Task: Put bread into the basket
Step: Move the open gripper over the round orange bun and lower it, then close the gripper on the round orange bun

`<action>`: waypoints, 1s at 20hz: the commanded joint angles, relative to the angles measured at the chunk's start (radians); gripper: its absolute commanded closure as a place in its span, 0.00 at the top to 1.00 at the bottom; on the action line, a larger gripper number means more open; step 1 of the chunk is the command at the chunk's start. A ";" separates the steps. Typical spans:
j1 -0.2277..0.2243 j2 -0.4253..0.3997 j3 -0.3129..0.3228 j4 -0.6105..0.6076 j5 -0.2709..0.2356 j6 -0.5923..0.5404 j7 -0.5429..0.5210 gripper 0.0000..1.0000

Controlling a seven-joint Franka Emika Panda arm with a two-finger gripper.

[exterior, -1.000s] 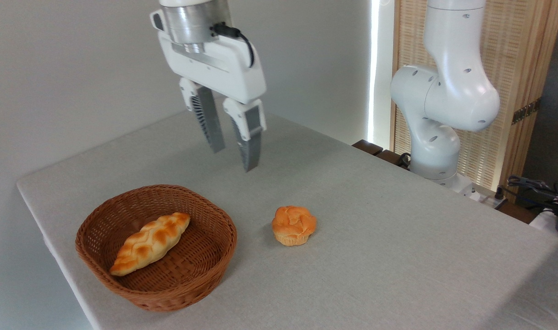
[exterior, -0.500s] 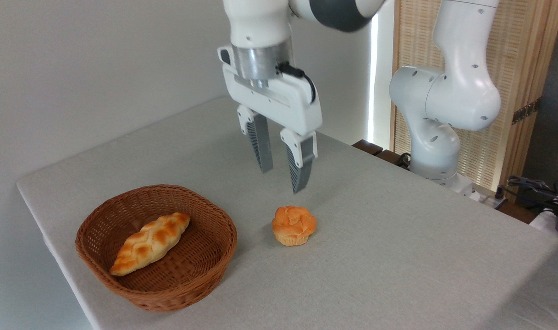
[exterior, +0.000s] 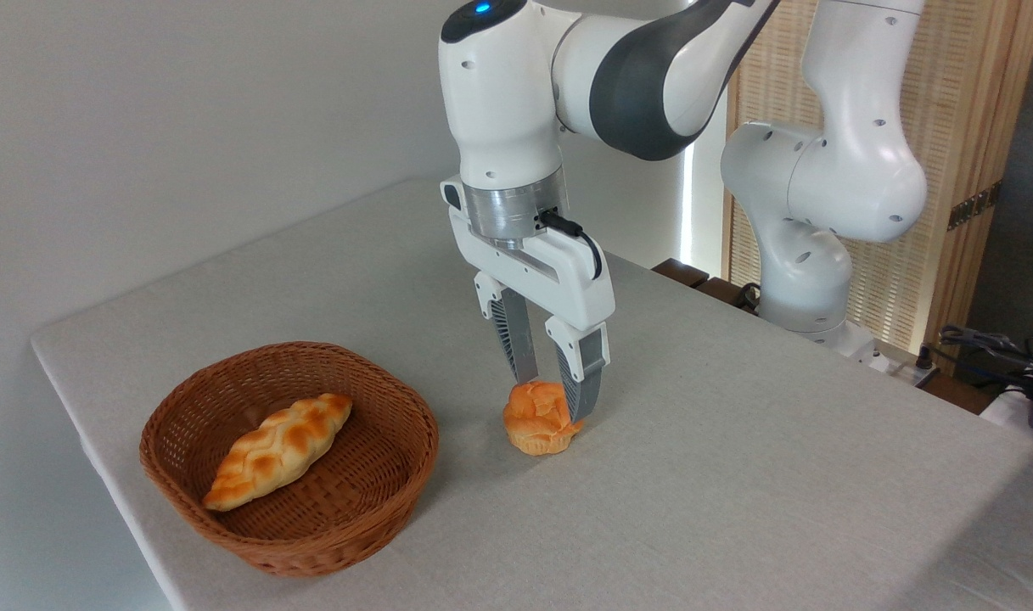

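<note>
The bun (exterior: 540, 417) sits upright on the grey table (exterior: 737, 475), its cracked orange dome pointing up and its paler ribbed base flat on the cloth. It is round, so it has no real long axis; the only direction I can give is the vertical one, from base to dome. It stands outside the basket (exterior: 289, 458), just beside its rim, at about 3 o'clock from the basket. The gripper (exterior: 552, 399) hangs straight down over the bun with its jaws spread, not closed. One finger (exterior: 516, 344) comes down behind the dome at about 11 o'clock from the bun, and the other finger (exterior: 586, 373) comes down at the dome's right side, at about 2 o'clock, and covers a small part of it. The bun lies between the two fingers, but I cannot tell if either finger already touches it. The base of the bun rests on the table and is not lifted. Inside the basket lies a long braided loaf (exterior: 280, 449), golden with brown spots. Its long axis runs from about 8 o'clock to about 2 o'clock, and the lower end comes close to the basket wall. The white arm (exterior: 626, 76) bends over from the right, and its base (exterior: 809, 280) stands at the far edge of the table, well apart from the bun.
</note>
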 commanded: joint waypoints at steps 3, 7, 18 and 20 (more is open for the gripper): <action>-0.003 -0.007 0.003 -0.002 0.012 0.040 0.023 1.00; -0.003 -0.007 0.003 -0.002 0.007 0.044 0.023 1.00; -0.003 0.011 -0.030 -0.016 -0.010 0.060 0.022 1.00; -0.005 0.011 -0.030 -0.017 -0.008 0.060 0.022 1.00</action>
